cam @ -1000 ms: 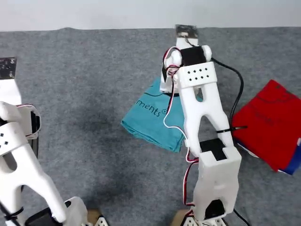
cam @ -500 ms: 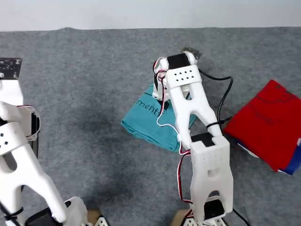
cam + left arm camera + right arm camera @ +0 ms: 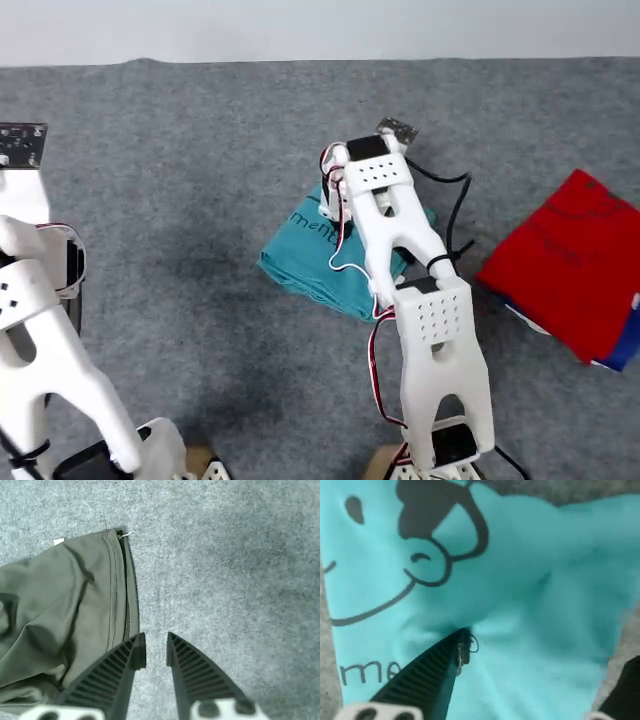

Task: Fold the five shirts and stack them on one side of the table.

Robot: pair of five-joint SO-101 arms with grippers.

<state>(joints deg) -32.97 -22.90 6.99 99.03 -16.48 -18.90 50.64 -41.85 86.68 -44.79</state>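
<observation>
Right gripper (image 3: 545,655): jaws spread wide, one finger pressed into teal shirt (image 3: 305,262), nothing grasped; teal shirt lies folded at centre of table (image 3: 180,150), left of red shirt (image 3: 570,260); red shirt rests on blue shirt (image 3: 625,350) at far right. Left gripper (image 3: 156,639): jaws narrowly parted, empty, just beside rumpled olive shirt (image 3: 60,610). Judged status: stack begun; teal awaits transfer; olive awaits folding.

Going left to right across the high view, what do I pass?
In order: left arm → teal shirt → red shirt.
</observation>
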